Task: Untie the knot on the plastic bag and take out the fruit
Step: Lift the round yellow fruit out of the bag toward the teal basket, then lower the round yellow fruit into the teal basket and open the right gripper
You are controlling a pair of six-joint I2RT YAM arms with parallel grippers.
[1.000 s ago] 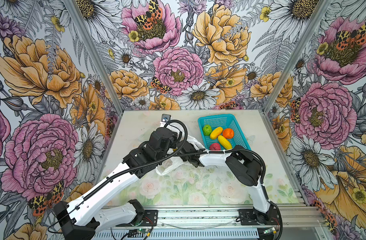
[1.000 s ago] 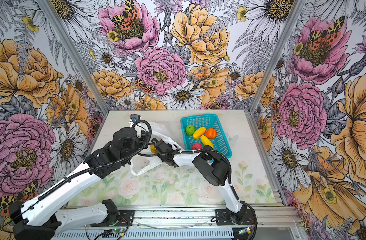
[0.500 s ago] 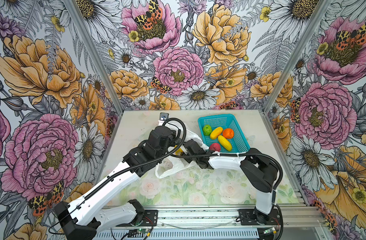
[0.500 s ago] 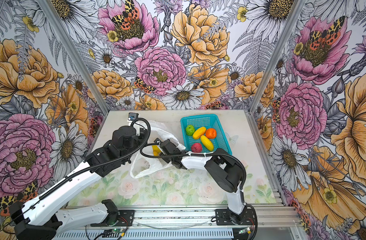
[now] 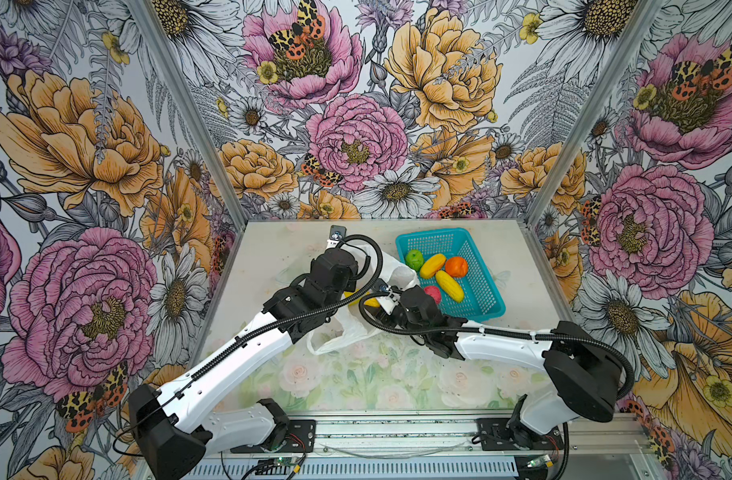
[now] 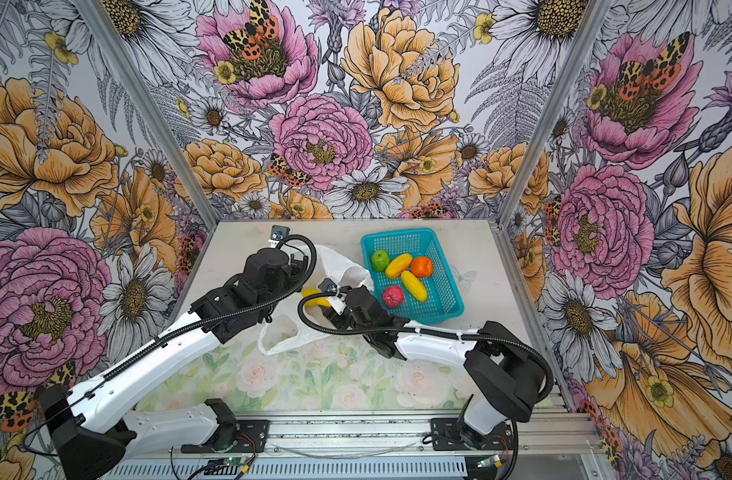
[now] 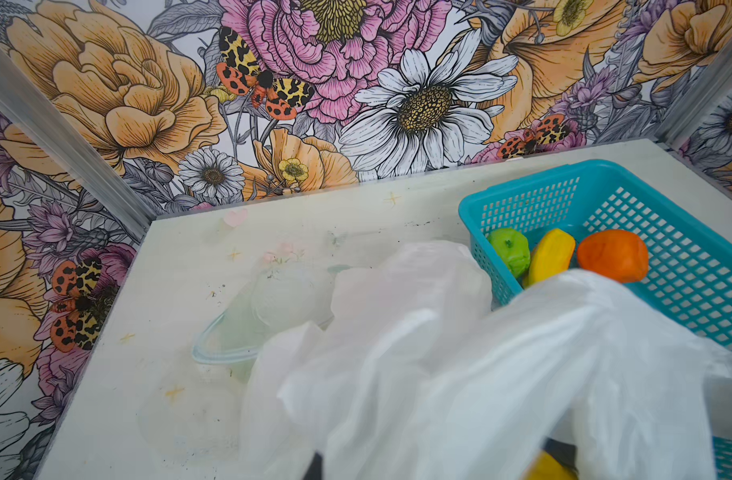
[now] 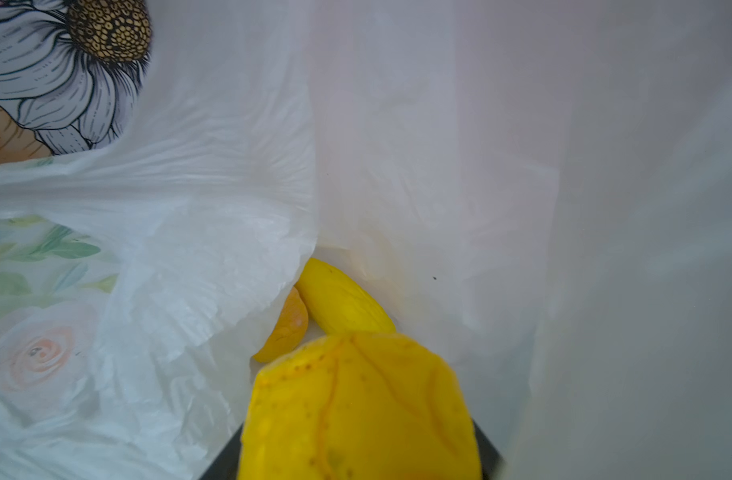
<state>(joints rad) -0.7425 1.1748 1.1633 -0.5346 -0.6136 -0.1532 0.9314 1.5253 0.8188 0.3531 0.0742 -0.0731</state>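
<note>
White, thin, crinkly plastic bag (image 6: pixel 339 262) lies open-mouthed on the pale bench (image 5: pixel 273 257), beside a teal mesh basket (image 5: pixel 487 309); my left claw (image 5: pixel 350 284) is pinched together on its film, holding the mouth up; my right claw (image 8: pixel 356 457), inside, is clamped on a bumpy yellow fruit (image 8: pixel 356 395). Withdrawing it could snag the film and drag the bag; if the pinch slips, I judge the mouth collapses; a smooth yellow oblong fruit (image 8: pixel 343 303) might roll out.
</note>
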